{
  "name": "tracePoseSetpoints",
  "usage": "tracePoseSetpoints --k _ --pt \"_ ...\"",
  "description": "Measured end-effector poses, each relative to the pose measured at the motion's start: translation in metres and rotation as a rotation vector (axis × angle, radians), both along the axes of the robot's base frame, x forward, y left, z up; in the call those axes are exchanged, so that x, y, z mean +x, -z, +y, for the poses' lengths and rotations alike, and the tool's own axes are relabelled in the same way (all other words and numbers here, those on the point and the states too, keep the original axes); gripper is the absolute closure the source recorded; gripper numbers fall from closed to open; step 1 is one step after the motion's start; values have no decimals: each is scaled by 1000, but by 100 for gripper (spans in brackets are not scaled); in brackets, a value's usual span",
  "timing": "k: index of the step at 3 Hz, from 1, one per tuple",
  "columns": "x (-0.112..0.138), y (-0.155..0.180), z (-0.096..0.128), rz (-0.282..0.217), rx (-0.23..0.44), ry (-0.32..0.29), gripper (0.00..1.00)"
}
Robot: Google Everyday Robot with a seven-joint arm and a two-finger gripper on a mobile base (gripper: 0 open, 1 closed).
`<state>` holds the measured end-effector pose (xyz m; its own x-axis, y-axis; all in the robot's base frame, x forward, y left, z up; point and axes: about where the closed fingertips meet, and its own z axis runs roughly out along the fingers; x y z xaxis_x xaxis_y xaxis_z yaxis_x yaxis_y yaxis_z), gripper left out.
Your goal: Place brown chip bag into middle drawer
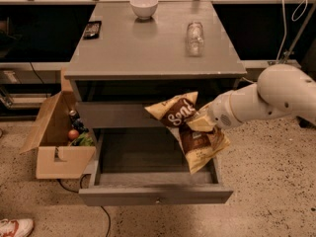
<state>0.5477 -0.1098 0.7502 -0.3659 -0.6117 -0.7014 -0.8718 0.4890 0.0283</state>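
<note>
Gripper of mine (202,124) pinches the brown chip bag (176,114), tilted in mid-air over the open middle drawer's (153,194) right side.

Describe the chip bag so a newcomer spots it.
At the grey cabinet, over the right side of its open middle drawer, the gripper holds the brown chip bag midair. It's crinkly brown with white script and a pale yellow end, unlike the clear bottle on top.
</note>
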Motion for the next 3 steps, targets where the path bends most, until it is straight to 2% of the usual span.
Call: tracePoseSetpoints --k 1,2,3 --pt "-4 29 11 51 13 -66 100" --pt "-16 111 52 135 37 -148 100" --pt "-8 159 76 137 49 -147 100"
